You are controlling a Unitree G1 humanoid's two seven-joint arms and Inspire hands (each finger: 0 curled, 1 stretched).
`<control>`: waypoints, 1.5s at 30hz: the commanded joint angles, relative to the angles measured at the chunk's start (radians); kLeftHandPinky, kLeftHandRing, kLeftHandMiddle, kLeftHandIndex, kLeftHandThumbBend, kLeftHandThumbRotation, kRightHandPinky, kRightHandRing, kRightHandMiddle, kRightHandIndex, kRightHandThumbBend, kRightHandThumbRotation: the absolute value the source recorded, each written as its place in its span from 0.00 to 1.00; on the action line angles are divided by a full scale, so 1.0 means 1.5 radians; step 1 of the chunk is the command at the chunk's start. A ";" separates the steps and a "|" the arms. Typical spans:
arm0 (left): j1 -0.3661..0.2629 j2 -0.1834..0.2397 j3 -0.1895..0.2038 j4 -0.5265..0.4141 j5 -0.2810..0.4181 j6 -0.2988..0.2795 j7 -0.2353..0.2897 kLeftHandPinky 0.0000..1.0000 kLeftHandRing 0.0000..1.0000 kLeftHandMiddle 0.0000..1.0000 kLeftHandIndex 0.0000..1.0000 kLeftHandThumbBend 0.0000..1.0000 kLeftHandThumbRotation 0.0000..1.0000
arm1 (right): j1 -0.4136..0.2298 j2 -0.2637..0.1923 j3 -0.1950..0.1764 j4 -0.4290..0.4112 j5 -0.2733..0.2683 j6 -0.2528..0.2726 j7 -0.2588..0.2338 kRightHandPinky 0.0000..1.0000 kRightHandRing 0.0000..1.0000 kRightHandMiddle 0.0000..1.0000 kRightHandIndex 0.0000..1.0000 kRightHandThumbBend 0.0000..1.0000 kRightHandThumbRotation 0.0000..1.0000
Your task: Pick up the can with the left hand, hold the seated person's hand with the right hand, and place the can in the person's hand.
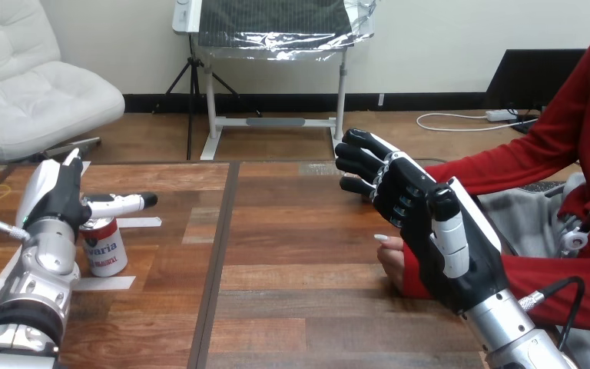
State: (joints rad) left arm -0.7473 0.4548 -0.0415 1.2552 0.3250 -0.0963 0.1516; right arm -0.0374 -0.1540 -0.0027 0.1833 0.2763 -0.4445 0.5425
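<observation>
Far left: left hand [58, 196] at the can [107, 250], back of hand toward the camera, fingers [123, 204] stretched straight out over the can's top, not wrapped round it. Nothing gripped. Can upright on the surface [292, 254], next to white tape strips [104, 283], partly hidden behind the left wrist. Palm-to-can contact: cannot tell. Pick-up not done; reach judged about complete, grasp not closed, no lift.

Centre: bare surface between the two arms. Can well apart from the person.

Right: right hand [422, 223] raised over the right part of the surface, fingers spread and only loosely bent, thumb lying along the palm, holding nothing. Person's hand [392, 261] low near the surface's right edge, just under and beside the right hand's palm, mostly in view. No finger or thumb seen curled round it, so hold not made. Touching or apart: cannot tell from this angle.

Status, as a judgement: none of the three steps finished, both approaches close to done.

Remaining:
- Close left hand round the can and lift.
- Settle right hand onto the person's hand and close.
- Carry the can rightward across the surface.
- Set it in the person's palm and release.

Caveat: orientation of the person's palm hidden, so readiness to receive the can unconfirmed.
</observation>
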 commanded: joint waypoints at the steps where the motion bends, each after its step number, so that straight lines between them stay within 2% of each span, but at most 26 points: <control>1: -0.029 0.005 -0.014 -0.001 0.009 -0.001 0.016 0.88 0.96 0.97 0.95 0.91 0.25 | -0.035 0.000 -0.008 -0.023 0.008 -0.010 0.000 0.86 0.90 0.88 0.89 0.93 1.00; 18: -0.020 0.008 -0.022 0.010 0.006 0.000 0.022 0.86 0.94 0.95 0.93 0.90 0.23 | -0.035 -0.001 -0.010 -0.024 0.014 -0.007 0.003 0.86 0.90 0.89 0.89 0.93 1.00; 28: -0.029 0.012 -0.036 0.010 0.016 0.041 -0.003 0.83 0.92 0.93 0.91 0.87 0.26 | -0.036 -0.003 -0.011 -0.024 0.013 -0.009 0.006 0.86 0.90 0.89 0.90 0.92 1.00; 38: -0.031 0.019 -0.056 0.012 0.029 0.057 -0.021 0.80 0.89 0.90 0.89 0.87 0.28 | -0.037 -0.001 -0.013 -0.023 0.020 -0.009 0.012 0.86 0.90 0.89 0.90 0.91 1.00; 45: -0.036 0.021 -0.061 0.014 0.033 0.071 -0.042 0.80 0.90 0.91 0.90 0.85 0.29 | -0.036 -0.001 -0.013 -0.025 0.017 -0.008 0.010 0.86 0.90 0.89 0.90 0.91 1.00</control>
State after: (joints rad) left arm -0.7464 0.4568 -0.1124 1.2806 0.3578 0.0019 0.1053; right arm -0.0374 -0.1576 -0.0043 0.1831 0.2795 -0.4444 0.5593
